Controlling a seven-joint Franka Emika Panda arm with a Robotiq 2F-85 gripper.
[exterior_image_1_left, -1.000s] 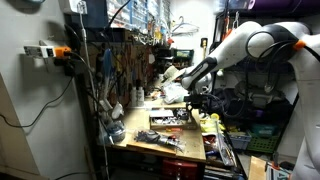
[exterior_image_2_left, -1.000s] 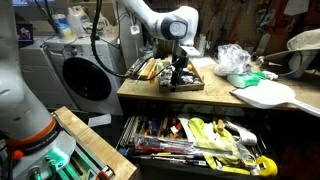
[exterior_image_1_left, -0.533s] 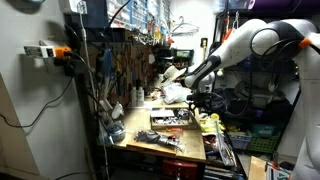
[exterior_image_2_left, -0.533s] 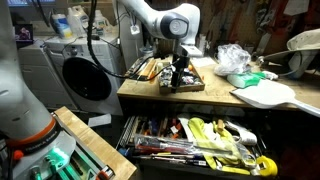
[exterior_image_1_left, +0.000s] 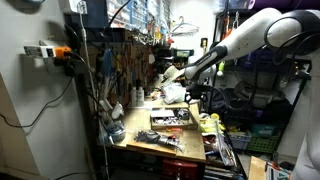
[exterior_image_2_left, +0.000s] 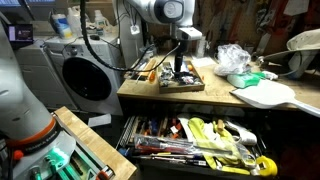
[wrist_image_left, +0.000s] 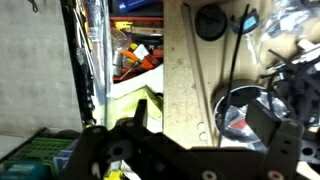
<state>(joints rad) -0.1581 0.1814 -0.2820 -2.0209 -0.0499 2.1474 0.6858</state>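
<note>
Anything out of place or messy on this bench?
The drawer under the workbench stands open, tools heaped in a jumble. A crumpled plastic bag lies on top, near the tool tray below the gripper. No spill shows.

Open air above cluttered tray (exterior_image_2_left: 194, 85)

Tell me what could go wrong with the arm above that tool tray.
The end effector hangs close over the crowded tool tray; lowering it could knock tools loose. The tray sits near the edge of the bench, above the open drawer, so anything nudged off may drop in. The jaws hold nothing.
</note>
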